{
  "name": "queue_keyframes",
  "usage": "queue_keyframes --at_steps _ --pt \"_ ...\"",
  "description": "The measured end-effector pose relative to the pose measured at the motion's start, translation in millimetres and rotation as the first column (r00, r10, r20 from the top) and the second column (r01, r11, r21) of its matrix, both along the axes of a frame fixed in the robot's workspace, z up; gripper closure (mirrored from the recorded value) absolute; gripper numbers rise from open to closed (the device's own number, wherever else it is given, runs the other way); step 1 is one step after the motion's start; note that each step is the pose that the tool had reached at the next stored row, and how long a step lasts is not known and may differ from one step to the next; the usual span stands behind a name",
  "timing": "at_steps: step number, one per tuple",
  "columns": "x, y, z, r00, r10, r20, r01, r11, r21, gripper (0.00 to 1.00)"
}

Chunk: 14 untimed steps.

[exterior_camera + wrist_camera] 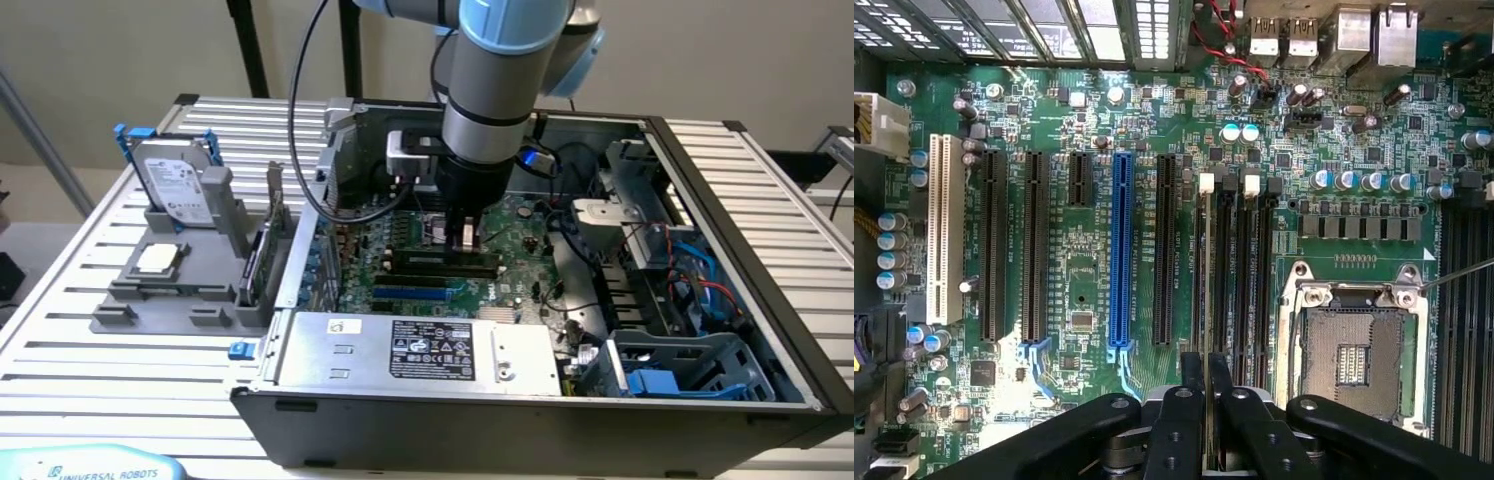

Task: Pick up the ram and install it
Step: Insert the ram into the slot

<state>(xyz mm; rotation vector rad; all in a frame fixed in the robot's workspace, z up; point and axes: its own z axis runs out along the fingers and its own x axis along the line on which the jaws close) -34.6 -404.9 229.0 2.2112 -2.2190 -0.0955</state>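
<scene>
The ram (1206, 290) is seen edge-on in the wrist view: a very thin green strip running straight away from the end effector (1206, 400), lined up with one of the black memory slots (1226, 280) on the motherboard (1084, 300). The end effector's two black fingers (1176, 420) are clamped on the stick partway along. In the exterior view the end effector (467, 245) stands upright inside the open computer case (747, 260), low over the slots, with the ram directly beneath it.
</scene>
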Motion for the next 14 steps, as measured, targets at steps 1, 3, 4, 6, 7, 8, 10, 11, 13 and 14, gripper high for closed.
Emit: queue_keyframes --at_steps 1,3,4,6,7,8,10,11,13,14 --pt "0.0 0.0 -0.2 1.0 0.0 0.0003 0.0 1.0 0.0001 0.87" --pt "-0.2 0.0 -0.8 1.0 0.0 0.0017 0.0 1.0 0.0004 0.87" --pt "-0.4 0.0 -1.0 1.0 0.0 0.0024 0.0 1.0 0.0002 0.87" --pt "-0.7 0.0 -1.2 1.0 0.0 0.0033 0.0 1.0 -0.0001 0.87" --pt "-0.9 0.0 -1.3 1.0 0.0 0.0038 0.0 1.0 0.0 0.87" --pt "-0.9 0.0 -1.5 1.0 0.0 0.0041 0.0 1.0 0.0001 0.87" --pt "-1.0 0.0 -2.0 1.0 0.0 0.0056 0.0 1.0 -0.0001 0.87" --pt "-1.1 0.0 -2.3 1.0 0.0 0.0069 0.0 1.0 -0.0005 0.87" --pt "-1.2 -0.1 -2.6 1.0 0.0 0.0087 0.0 1.0 -0.0012 0.87" --pt "-1.3 0.0 -2.7 1.0 0.0 0.0091 0.0 1.0 -0.0012 0.87"
